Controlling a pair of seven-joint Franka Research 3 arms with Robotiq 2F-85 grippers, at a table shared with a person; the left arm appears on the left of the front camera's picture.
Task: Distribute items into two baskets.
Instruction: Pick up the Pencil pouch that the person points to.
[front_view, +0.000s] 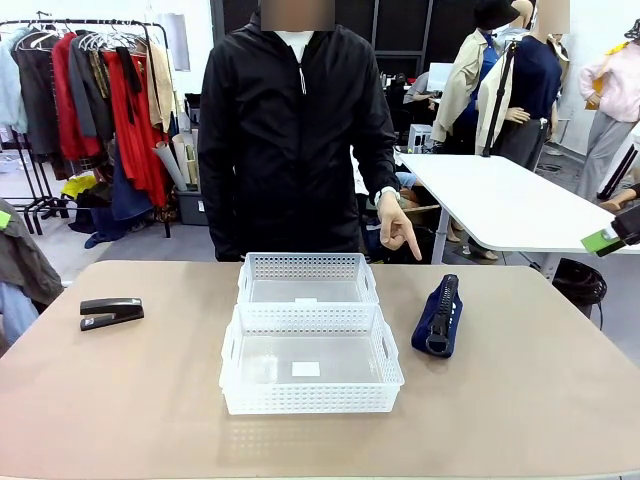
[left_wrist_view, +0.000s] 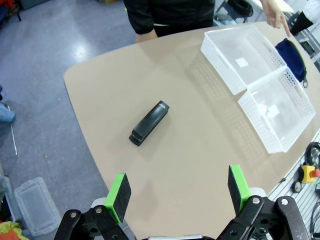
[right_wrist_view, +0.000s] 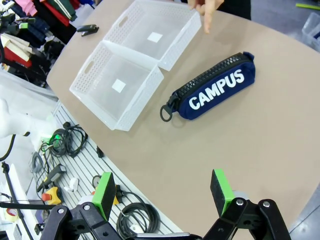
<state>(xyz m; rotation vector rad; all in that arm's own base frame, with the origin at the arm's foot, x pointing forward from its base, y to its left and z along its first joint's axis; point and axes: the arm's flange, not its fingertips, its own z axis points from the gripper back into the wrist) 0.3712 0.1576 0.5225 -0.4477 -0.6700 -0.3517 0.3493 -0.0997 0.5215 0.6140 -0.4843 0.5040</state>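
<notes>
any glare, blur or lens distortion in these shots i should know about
Front view: soft even light, only a faint dotted shadow on the table before the near basket. Left wrist view: wide-angle bend curves the table edge, a glare patch sits on the floor, the stapler is sharp. Right wrist view: same bend, yet the CAMPUS print on the pouch reads crisply.

My left gripper (left_wrist_view: 177, 182) hung high up and pointed down at a slant. Its two fingers stood wide apart, with nothing between them. The green pads (left_wrist_view: 118, 196) faced each other. My right gripper (right_wrist_view: 162, 189) hung high too and tilted down the same way. Its fingers were spread wide and held nothing. Neither gripper touched a thing.
</notes>
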